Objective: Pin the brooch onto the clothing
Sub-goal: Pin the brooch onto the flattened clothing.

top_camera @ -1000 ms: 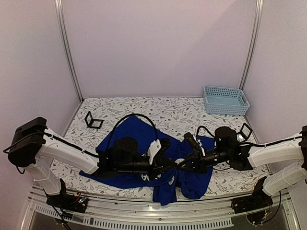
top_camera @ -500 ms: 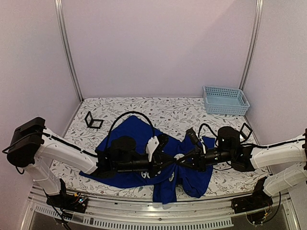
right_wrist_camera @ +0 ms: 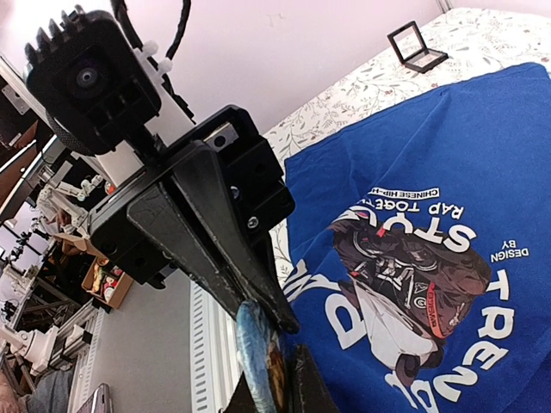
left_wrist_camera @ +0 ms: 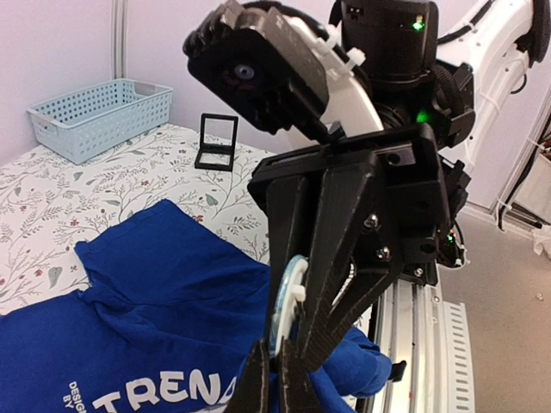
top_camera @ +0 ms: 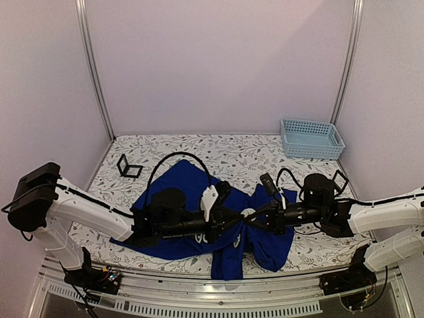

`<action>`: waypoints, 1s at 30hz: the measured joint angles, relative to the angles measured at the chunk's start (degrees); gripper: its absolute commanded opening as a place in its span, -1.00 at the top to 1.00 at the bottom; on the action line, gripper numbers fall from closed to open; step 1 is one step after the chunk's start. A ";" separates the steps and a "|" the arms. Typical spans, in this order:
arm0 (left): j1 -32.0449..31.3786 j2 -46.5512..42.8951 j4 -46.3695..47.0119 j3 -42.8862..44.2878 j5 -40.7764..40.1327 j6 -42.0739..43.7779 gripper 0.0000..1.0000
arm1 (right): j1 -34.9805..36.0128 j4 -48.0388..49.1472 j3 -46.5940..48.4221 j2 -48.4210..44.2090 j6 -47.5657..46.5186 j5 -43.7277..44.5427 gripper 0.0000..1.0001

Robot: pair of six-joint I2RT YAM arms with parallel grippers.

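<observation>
Near-centre of the table, item by item.

- Brooch: round disc, standing on edge between my two grippers, just above the cloth.
- Right gripper: narrow, fingers pinched on the disc's rim.
- Left gripper: jaws pressed fully together, tips touching the brooch's lower edge. Whether they nip its pin or a fold of cloth I cannot tell.
- T-shirt: royal blue, spread left of centre and bunched up under the meeting point. Its chest print lies below the brooch, slightly left.
- Judgement: my left arm, lying across the shirt, is nearer the print, and I reckon the coming move goes a little further upward.
</observation>
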 measured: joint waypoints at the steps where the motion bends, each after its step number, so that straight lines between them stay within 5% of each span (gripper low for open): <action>1: -0.02 -0.13 0.22 0.00 -0.17 -0.04 1.00 | 0.00 0.22 0.00 -0.26 0.20 0.11 0.93; 30: -0.96 -1.92 -0.24 0.07 -4.02 0.35 1.00 | -0.55 3.19 0.09 -0.50 4.24 0.11 0.80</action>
